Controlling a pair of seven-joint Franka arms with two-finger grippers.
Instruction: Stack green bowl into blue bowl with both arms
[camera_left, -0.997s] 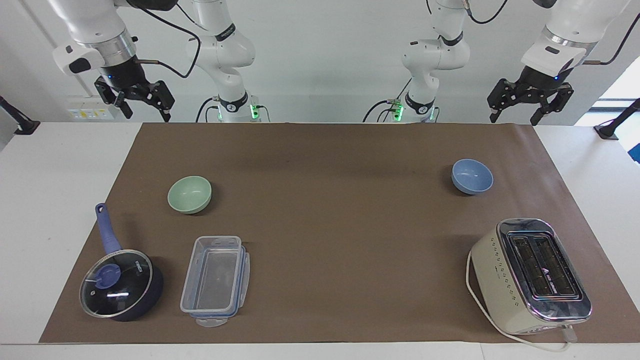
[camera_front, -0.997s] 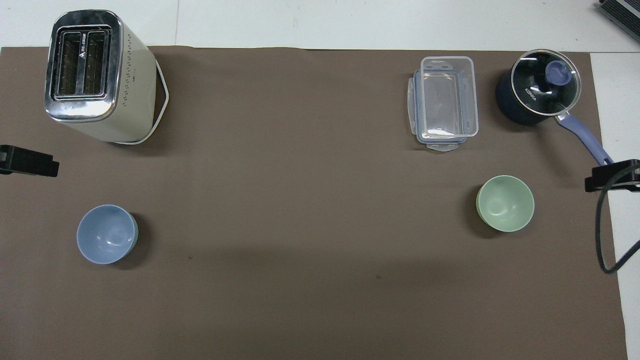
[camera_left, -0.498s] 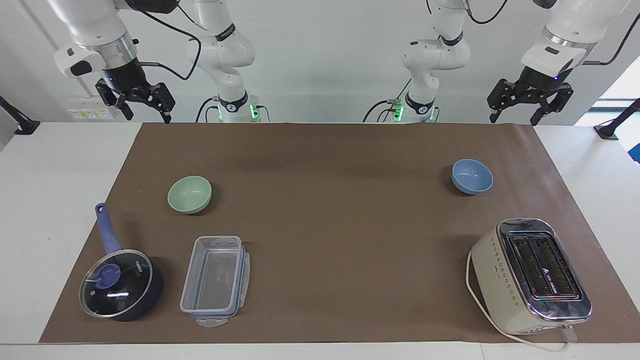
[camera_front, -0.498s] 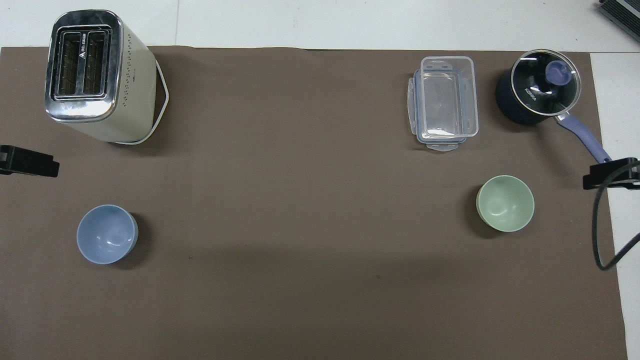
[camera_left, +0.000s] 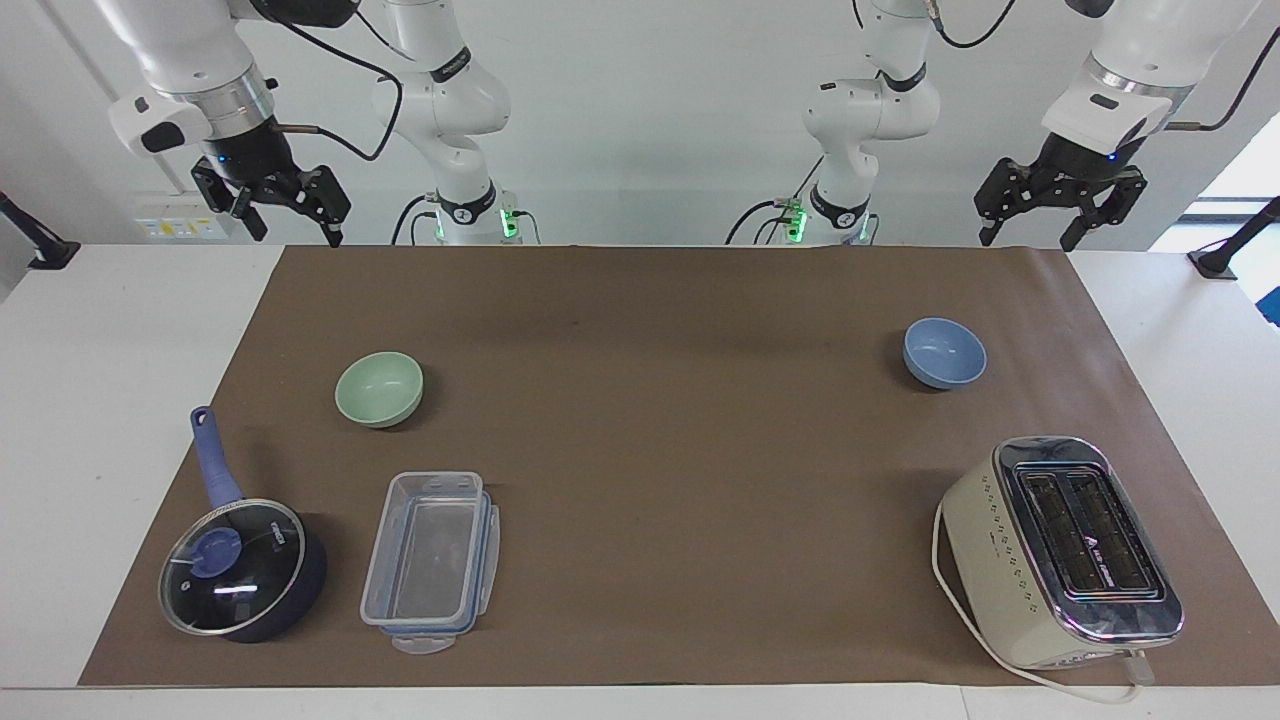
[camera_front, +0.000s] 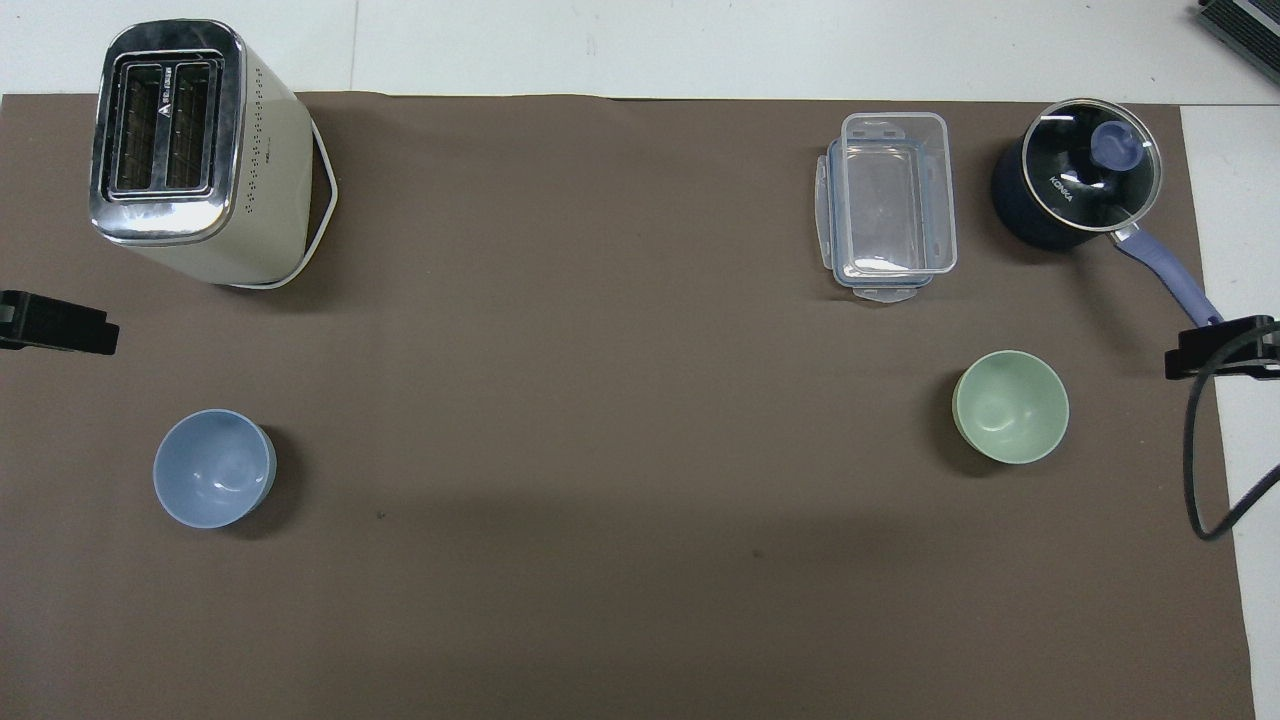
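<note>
The green bowl (camera_left: 379, 389) (camera_front: 1010, 406) stands upright on the brown mat toward the right arm's end of the table. Toward the left arm's end stands the blue bowl (camera_left: 944, 352) (camera_front: 213, 468), also upright and holding nothing. My right gripper (camera_left: 293, 232) hangs open and high over the right arm's end of the table, well apart from the green bowl. Over the left arm's end my left gripper (camera_left: 1028, 240) is raised and open, clear of the blue bowl. Neither gripper holds anything. In the overhead view only a black finger of each shows at the side edges.
A cream toaster (camera_left: 1060, 550) stands farther from the robots than the blue bowl. A clear lidded container (camera_left: 430, 550) and a dark blue saucepan with a glass lid (camera_left: 240, 570) lie farther out than the green bowl. A cable loop (camera_front: 1200, 470) hangs by the right gripper.
The right gripper still hangs in the air. The left arm and both bowls have not moved.
</note>
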